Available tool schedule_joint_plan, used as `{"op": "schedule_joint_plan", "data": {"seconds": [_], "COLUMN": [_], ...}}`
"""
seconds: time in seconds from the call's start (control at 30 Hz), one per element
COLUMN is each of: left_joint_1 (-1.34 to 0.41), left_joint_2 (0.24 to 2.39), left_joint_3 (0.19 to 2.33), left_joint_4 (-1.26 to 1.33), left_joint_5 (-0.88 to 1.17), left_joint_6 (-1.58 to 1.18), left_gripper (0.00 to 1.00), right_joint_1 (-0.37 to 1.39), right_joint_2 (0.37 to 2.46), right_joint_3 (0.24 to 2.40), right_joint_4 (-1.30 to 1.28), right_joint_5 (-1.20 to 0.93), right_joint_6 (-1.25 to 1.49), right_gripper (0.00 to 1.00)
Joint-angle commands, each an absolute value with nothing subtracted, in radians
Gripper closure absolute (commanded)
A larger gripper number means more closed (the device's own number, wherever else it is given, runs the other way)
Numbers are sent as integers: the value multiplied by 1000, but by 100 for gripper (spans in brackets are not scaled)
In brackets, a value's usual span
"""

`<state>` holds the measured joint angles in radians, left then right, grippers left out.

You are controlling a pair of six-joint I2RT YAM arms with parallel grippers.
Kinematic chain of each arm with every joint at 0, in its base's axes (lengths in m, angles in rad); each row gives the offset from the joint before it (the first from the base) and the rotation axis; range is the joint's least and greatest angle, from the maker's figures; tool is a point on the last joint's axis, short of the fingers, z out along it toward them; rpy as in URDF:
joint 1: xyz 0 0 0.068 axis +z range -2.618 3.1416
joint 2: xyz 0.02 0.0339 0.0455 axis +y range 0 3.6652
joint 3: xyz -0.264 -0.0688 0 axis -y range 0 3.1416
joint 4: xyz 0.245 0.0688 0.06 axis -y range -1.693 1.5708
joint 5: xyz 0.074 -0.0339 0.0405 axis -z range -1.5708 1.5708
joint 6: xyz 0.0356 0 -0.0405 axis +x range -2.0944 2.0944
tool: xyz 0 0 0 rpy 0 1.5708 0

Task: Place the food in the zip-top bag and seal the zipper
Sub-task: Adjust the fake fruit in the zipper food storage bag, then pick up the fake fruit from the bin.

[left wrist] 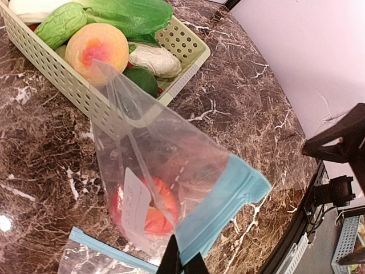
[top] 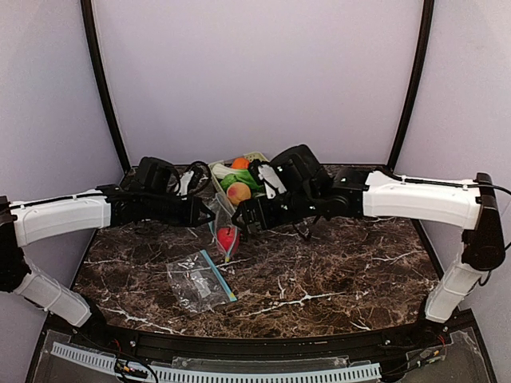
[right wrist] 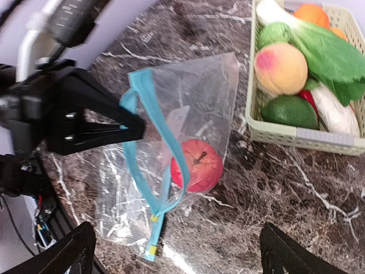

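One piece of food is in so far: the red apple (right wrist: 197,165) sits low inside the zip-top bag (right wrist: 194,97), which hangs just beside the pale green basket (right wrist: 296,136) with its bottom on the marble table (top: 335,271). My left gripper (left wrist: 182,264) is pinched closed on the bag's blue zipper strip (right wrist: 157,131) and holds that edge up, so the mouth gapes toward the right wrist camera. My right gripper (right wrist: 178,245) is spread wide and carries nothing, hovering above the bag. Everything else waits in the basket: the peach (right wrist: 280,68), the orange (right wrist: 312,12), the leafy greens (right wrist: 333,51), the white radish (right wrist: 336,111), a sliver of red chilli (right wrist: 308,98) and a dark green, avocado-like piece (right wrist: 290,111). I judge the job barely begun, with most of the loading ahead and the zipper plainly unsealed. A second, flat bag (top: 198,281) lies nearer the arm bases, and I see nothing inside it.
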<state>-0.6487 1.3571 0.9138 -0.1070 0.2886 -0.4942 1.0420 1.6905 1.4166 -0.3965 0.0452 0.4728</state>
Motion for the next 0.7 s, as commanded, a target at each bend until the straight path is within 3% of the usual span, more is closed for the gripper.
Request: {"op": "schedule_joint_plan", "data": {"seconds": [0.0,0.33,0.67], "left_joint_1": [-604,-497,-361], "left_joint_2": [1385,1388,1295], "left_joint_3": [1021,1046,996], "left_joint_4": [-328,-389,-384], "left_joint_5": [418,518,459], "left_joint_6": [-267,-115,-171], "left_gripper": [99,99,99], "right_joint_1": [1045,1027,955], "right_joint_2": [1591,1568,1790], "right_joint_3": [1341,1396,1569], "right_joint_4": [-287,-259,-401], "right_joint_5": [-72,-82,110], "right_joint_6": [421,395,431], "right_gripper": [2,1,6]}}
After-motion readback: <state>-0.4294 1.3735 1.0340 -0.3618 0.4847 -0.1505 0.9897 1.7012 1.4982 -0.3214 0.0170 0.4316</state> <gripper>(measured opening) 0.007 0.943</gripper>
